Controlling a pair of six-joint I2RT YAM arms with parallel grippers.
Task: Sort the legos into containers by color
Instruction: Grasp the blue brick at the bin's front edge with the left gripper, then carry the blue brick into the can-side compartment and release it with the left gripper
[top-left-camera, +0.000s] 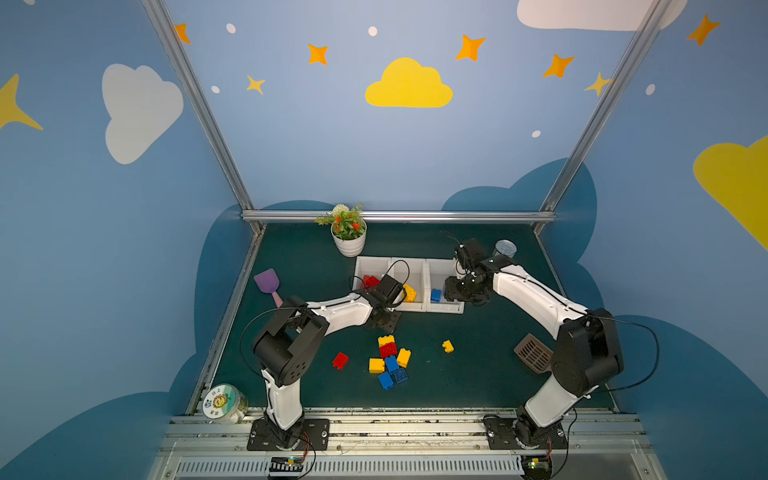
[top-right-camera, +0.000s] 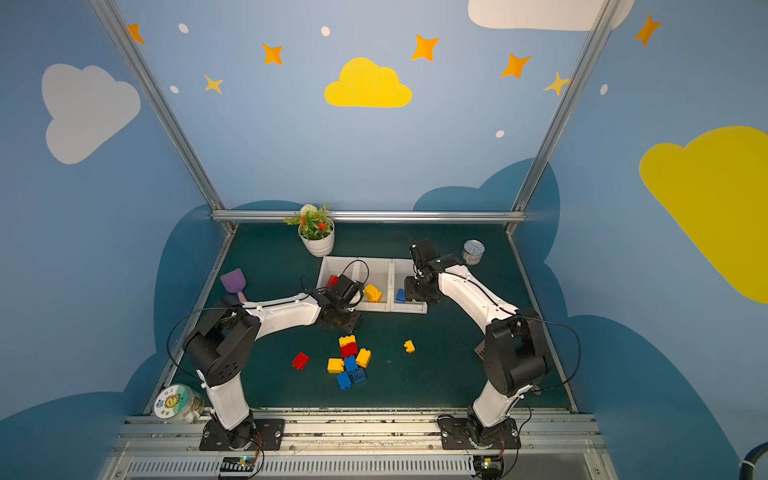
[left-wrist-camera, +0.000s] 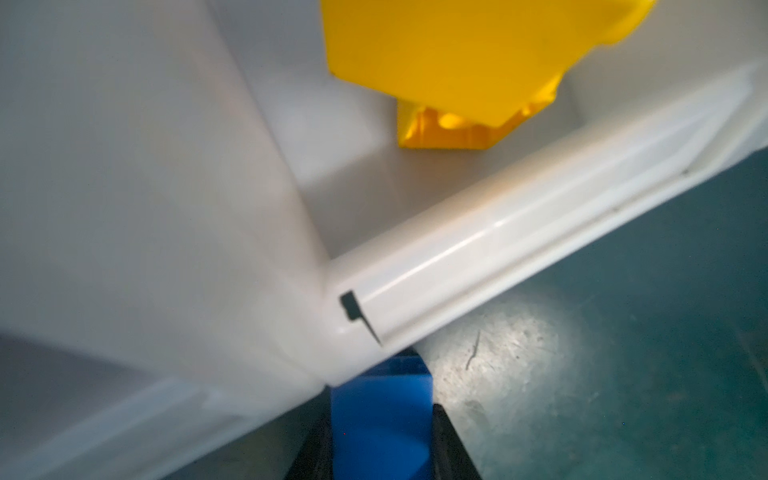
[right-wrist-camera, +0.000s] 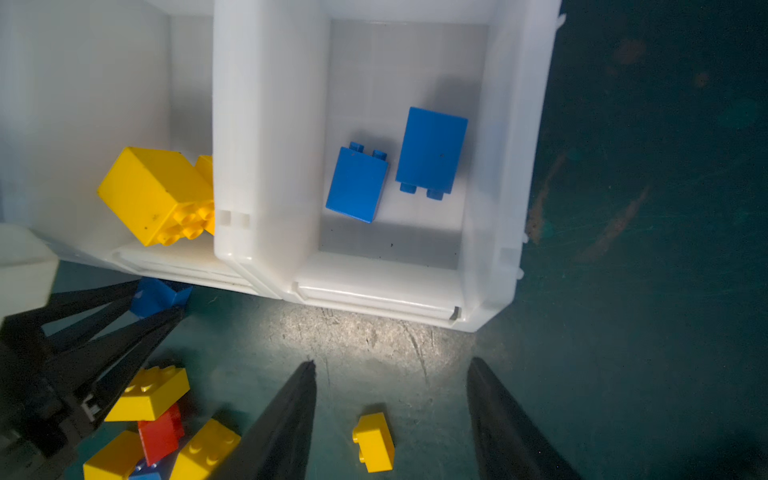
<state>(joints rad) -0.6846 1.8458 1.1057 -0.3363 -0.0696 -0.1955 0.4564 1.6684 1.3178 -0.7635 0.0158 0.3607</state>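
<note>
Left tool (right-wrist-camera: 160, 300) is clamped on a small blue studded plastic brick (left-wrist-camera: 380, 415), low over the green worktop (left-wrist-camera: 582, 374), against the white plastic bins (left-wrist-camera: 498, 249) at their front rim just ahead. Lifting could snag that rim and twist the brick loose. Its long axis seems to point rimward. Right tool (right-wrist-camera: 390, 363) gapes, empty.

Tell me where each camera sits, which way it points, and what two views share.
Top views: high over the base side, looking down at the table; left arm and right arm whole, the bins.
Left wrist: on the left arm, low at the middle bin's front rim; left gripper shut on a blue lego.
Right wrist: above the bins' front, looking down into the right bin; open right gripper.
Shared: both wrist views show that blue lego and the middle bin's yellow legos.
</note>
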